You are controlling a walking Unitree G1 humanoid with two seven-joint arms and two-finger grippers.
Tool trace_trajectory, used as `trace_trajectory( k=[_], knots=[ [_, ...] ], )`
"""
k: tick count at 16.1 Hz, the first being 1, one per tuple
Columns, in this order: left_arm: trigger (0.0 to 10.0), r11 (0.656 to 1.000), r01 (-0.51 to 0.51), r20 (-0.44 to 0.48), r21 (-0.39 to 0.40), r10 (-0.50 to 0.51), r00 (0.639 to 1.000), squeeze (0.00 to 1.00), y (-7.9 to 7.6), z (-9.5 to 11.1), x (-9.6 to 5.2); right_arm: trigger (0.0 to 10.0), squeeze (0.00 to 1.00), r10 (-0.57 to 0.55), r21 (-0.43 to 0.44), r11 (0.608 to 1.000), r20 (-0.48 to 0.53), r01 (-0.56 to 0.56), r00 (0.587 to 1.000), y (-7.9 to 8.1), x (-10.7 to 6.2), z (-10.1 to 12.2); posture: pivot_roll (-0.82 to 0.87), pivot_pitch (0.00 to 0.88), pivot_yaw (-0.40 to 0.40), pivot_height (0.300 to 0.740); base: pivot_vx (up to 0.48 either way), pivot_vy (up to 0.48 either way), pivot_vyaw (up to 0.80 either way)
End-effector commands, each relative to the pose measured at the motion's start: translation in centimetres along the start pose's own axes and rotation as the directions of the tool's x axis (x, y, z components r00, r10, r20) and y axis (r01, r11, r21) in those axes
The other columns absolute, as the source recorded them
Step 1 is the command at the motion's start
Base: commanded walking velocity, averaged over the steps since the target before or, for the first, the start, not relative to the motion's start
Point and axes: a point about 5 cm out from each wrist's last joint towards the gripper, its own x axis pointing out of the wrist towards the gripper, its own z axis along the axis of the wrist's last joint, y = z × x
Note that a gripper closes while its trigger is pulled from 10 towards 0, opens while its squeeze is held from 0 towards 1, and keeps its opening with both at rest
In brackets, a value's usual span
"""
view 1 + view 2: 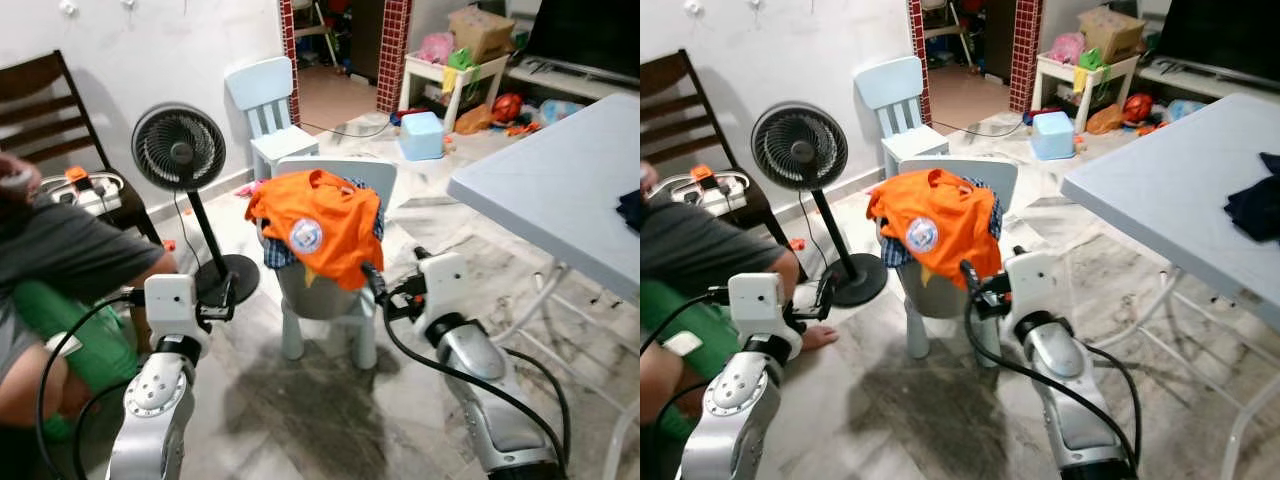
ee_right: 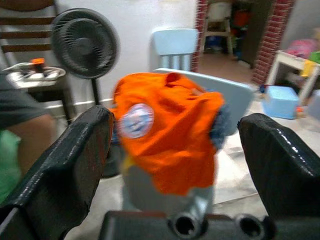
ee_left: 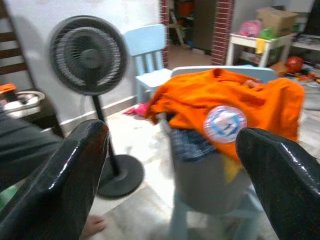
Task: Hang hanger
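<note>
Both silver arms reach out low in front, the left claw [image 3: 170,165] and the right claw [image 2: 175,150] each spread wide with nothing between the fingers. Just ahead of the right claw, and ahead and off to the right of the left one, an orange shirt [image 1: 320,225] is heaped over a grey bucket [image 1: 315,290] on a pale blue chair [image 1: 335,320]. I can't make out any hanger, so this looks like the approach step, and the next move calls for finding one.
</note>
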Motion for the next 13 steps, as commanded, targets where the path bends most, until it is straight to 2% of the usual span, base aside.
trace_trajectory(
  k=[1, 3, 5, 9, 13],
  knots=[
    [10.0, 1.0, 0.027, 0.008, 0.009, -0.027, 1.0, 0.0, -0.6, 0.2, 0.1, 10.0, 0.0, -0.07, -0.024, 0.997, 0.029, 0.071, 0.997, -1.6, -0.3, 0.4, -0.12, 0.0, 0.041, 0.74, 0.394, 0.0, 0.0],
    [10.0, 0.998, 0.009, -0.001, 0.058, -0.009, 1.0, 0.0, -0.4, -0.1, 0.3, 10.0, 0.0, -0.135, 0.012, 0.991, 0.058, 0.134, 0.989, -2.4, -0.2, 0.7, -0.11, 0.0, 0.064, 0.74, 0.0, 0.0, 0.0],
    [10.0, 0.992, 0.053, 0.036, 0.119, -0.058, 0.998, 0.0, -0.8, 0.7, 1.0, 10.0, 0.0, -0.19, 0.037, 0.982, 0.06, 0.188, 0.98, -2.9, -0.2, 0.5, -0.1, 0.0, 0.088, 0.74, 0.0, 0.0, 0.0],
    [10.0, 0.982, 0.107, 0.056, 0.157, -0.117, 0.992, 0.0, -1.0, 1.8, 3.4, 10.0, 0.0, -0.264, 0.047, 0.964, 0.107, 0.26, 0.959, -3.3, 0.3, 0.7, -0.12, 0.0, 0.17, 0.74, 0.0, 0.0, 0.0],
    [10.0, 0.979, 0.126, 0.077, 0.159, -0.139, 0.987, 0.0, -1.6, 2.3, 4.4, 10.0, 0.0, -0.27, 0.04, 0.963, 0.124, 0.267, 0.955, -3.8, 1.0, 0.8, -0.11, 0.0, 0.164, 0.74, 0.0, 0.0, 0.0]
  ],
)
